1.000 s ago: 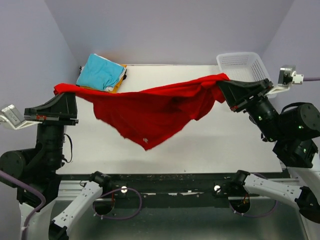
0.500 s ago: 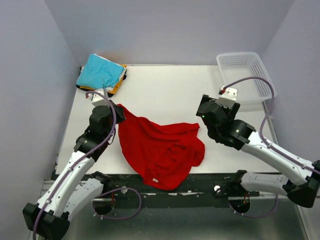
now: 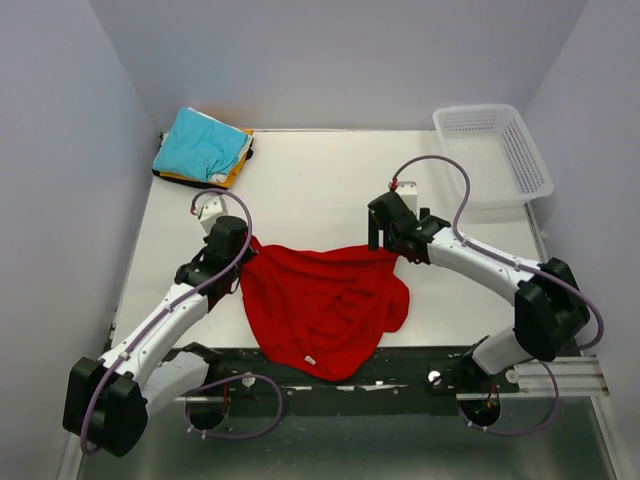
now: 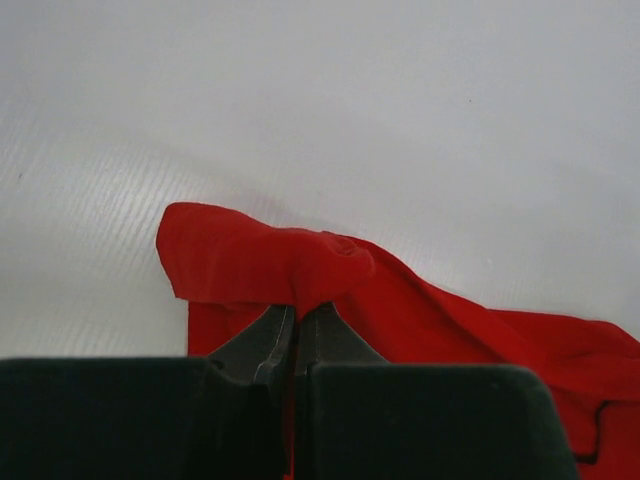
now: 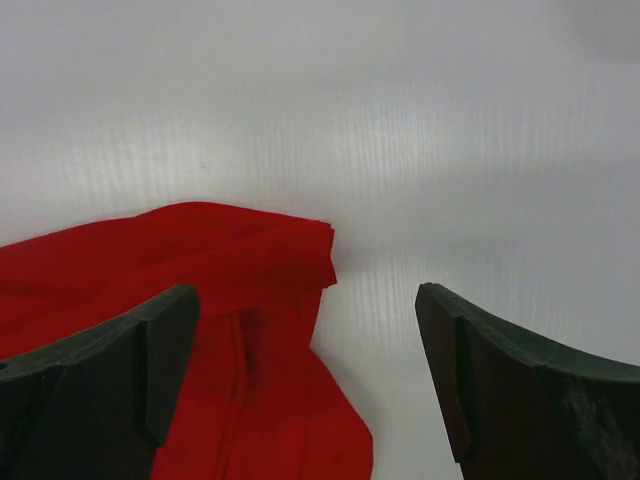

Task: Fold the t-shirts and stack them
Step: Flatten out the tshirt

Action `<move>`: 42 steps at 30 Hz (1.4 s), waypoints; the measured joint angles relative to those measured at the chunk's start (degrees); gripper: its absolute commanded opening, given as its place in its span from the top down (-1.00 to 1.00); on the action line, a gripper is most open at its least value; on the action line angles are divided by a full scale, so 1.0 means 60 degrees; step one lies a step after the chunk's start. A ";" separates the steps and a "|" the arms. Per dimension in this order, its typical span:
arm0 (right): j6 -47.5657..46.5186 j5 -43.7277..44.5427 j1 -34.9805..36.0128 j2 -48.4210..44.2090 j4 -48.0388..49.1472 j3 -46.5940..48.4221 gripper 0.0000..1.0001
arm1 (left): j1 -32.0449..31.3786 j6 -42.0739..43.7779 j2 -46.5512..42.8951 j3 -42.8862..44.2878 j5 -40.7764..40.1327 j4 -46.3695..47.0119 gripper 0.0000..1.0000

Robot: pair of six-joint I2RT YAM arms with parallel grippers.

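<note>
The red t-shirt lies crumpled on the white table near the front edge, its lower hem hanging over the edge. My left gripper is shut on the shirt's left corner, pinching a fold of red cloth. My right gripper is open just above the shirt's right corner, which lies on the table between and ahead of the fingers, not held. A stack of folded t-shirts, turquoise on top with yellow-orange and black below, sits at the back left.
A white mesh basket stands at the back right corner. The table is walled by grey panels at the back and sides. A dark rail runs along the near edge under the shirt's hem.
Both arms brought the stretched, raised shirt down onto the table. The right gripper let go of its corner and now stands open; the left still holds its corner.
</note>
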 measured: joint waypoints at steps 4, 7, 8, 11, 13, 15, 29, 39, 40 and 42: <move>0.0197 -0.1060 -0.0969 0.0685 0.0321 -0.0627 -0.86 | 0.0004 -0.0113 -0.0047 -0.0175 -0.0007 0.0029 1.00; 0.0426 -0.1803 -0.1486 0.0914 0.0969 -0.1264 -0.76 | 0.0004 -0.0153 -0.0208 -0.0466 0.0036 0.0157 1.00; 0.0514 -0.2004 -0.1548 0.0980 0.1217 -0.1421 -0.67 | 0.0004 -0.0153 -0.0237 -0.0517 0.0066 0.0186 1.00; 0.0736 -0.2514 -0.1566 0.1158 0.2116 -0.1752 -0.47 | 0.0004 -0.0153 -0.0255 -0.0550 0.0095 0.0262 1.00; 0.0856 -0.2663 -0.1566 0.1286 0.2619 -0.1832 -0.33 | 0.0004 -0.0153 -0.0255 -0.0550 0.0095 0.0324 1.00; 0.0987 -0.2696 -0.1566 0.1348 0.3016 -0.1872 -0.20 | 0.0004 -0.0153 -0.0255 -0.0550 0.0091 0.0339 1.00; 0.0984 -0.2641 -0.1566 0.1341 0.3781 -0.2011 0.99 | 0.0004 -0.0157 -0.0117 -0.0550 0.0164 0.0441 1.00; 0.0481 -0.1807 -0.1566 -0.0080 0.3177 -0.1362 0.99 | 0.0004 0.0036 -0.0761 -0.0200 -0.0117 -0.0076 1.00; 0.0353 -0.1712 -0.1563 -0.0674 0.3173 -0.1217 0.99 | 0.0000 0.0138 -0.1213 0.0026 -0.0120 -0.0175 1.00; 0.0113 -0.1545 -0.1563 -0.1738 0.3202 -0.0958 0.99 | -0.0007 0.0361 -0.2000 0.0444 -0.0095 -0.0157 1.00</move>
